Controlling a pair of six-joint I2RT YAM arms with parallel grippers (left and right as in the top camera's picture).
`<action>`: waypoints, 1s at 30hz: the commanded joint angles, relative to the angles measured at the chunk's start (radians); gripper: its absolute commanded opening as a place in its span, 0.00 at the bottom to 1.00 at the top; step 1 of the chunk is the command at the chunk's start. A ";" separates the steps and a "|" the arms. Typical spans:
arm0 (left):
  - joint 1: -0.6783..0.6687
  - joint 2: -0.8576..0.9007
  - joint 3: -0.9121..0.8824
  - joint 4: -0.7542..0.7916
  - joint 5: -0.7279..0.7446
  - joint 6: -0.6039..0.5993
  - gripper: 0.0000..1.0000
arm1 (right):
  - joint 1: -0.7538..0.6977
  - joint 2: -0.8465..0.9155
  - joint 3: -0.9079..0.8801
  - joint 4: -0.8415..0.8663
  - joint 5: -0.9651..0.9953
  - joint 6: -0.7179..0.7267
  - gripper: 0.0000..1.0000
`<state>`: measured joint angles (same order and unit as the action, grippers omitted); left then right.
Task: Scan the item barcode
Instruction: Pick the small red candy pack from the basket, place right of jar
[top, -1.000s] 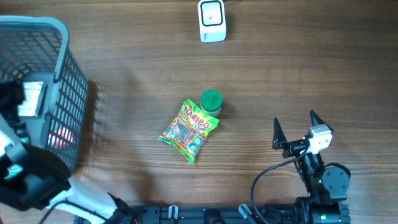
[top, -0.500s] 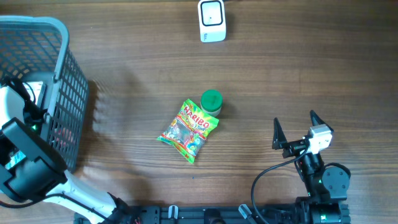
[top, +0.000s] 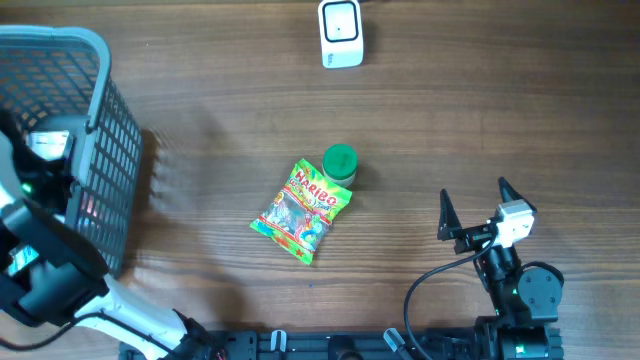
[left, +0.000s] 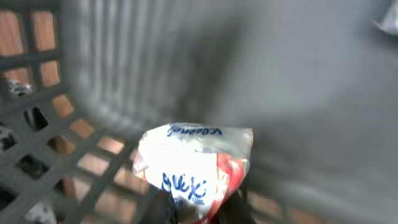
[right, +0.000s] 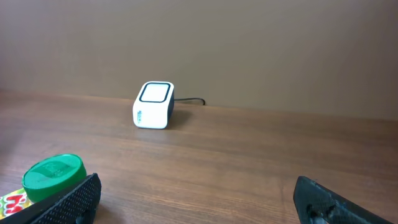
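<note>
You get soft, even light overhead, with a faint shadow right of the basket (top: 100, 45). Your left wrist view is dim and blurred around the packet (left: 196, 162); the right wrist view is crisp.

In the left wrist view the bottom edge cuts off the white packet (left: 193, 162), and its blue print is fairly legible. Of the left gripper (left: 204, 214) only two dark finger stubs show, pressed on the packet. The basket (left: 37, 124) wall behind is blurred. In the overhead view the left arm (top: 45, 285) and the mesh hide this gripper. In the right wrist view a finger of the right gripper (right: 196, 182) covers the lower part of the green lid (right: 53, 174). Of the candy bag (right: 7, 202) only a corner shows.
</note>
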<state>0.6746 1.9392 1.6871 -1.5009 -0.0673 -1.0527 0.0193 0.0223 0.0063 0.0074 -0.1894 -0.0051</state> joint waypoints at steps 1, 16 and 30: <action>0.002 -0.084 0.326 -0.158 0.008 0.002 0.04 | 0.006 -0.005 -0.001 0.006 0.009 0.006 1.00; -0.851 -0.287 0.616 -0.108 0.235 0.505 0.04 | 0.006 -0.005 -0.001 0.006 0.009 0.006 0.99; -1.525 0.280 0.473 0.276 0.235 0.604 0.04 | 0.006 -0.005 -0.001 0.006 0.009 0.005 1.00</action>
<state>-0.8135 2.1300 2.1677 -1.2442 0.1619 -0.4717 0.0193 0.0223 0.0063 0.0078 -0.1894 -0.0051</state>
